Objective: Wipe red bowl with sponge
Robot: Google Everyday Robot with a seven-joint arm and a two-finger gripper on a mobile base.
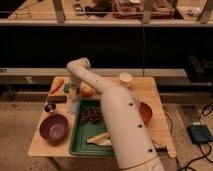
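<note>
The red bowl (146,113) sits on the right side of the wooden table (155,90), its left part hidden behind my white arm. At the back left lies the small teal sponge (66,88), next to an orange fruit (87,91). My arm rises from the bottom of the view, bends at the back left and points down. Its gripper (73,88) hangs right over the sponge, mostly hidden by the wrist. The gripper is far from the red bowl.
A purple bowl (54,127) stands front left. The green tray (82,145) holds a dark cluster and a banana (99,139). A carrot (56,85), a black bar (56,99), a small dark tin (49,107) and a paper cup (125,79) also stand on the table.
</note>
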